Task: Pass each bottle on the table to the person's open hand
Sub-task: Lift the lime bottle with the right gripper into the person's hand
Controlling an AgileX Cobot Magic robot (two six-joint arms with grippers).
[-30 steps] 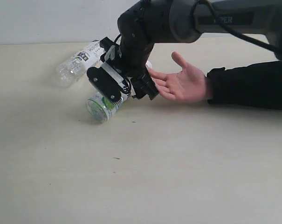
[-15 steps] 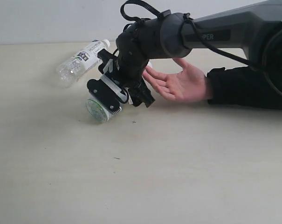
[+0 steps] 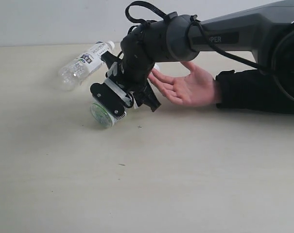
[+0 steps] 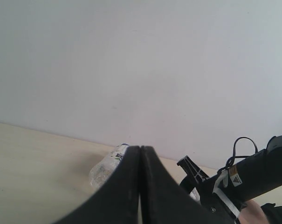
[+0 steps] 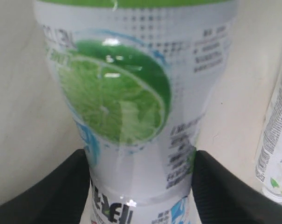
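A clear bottle with a lime-picture label (image 3: 102, 112) lies on the table (image 3: 185, 170), its base toward the exterior camera. My right gripper (image 3: 127, 103) reaches across from the right and is shut on it, one black finger against each side of the label (image 5: 127, 102). A second white-capped bottle (image 3: 81, 64) lies behind it, tilted, and also shows in the left wrist view (image 4: 106, 165). The person's open hand (image 3: 188, 87) rests palm up just right of the gripper. My left gripper (image 4: 140, 154) is shut and empty, away from the bottles. No black-capped bottle is in view.
The person's black sleeve (image 3: 258, 90) lies along the table at the right, under my right arm (image 3: 234, 29). A pale wall (image 3: 49, 19) stands behind the table's far edge.
A second ago my right gripper hung higher over the lime bottle. It has come down round the bottle and has only just shut on it. The hand stays in place.
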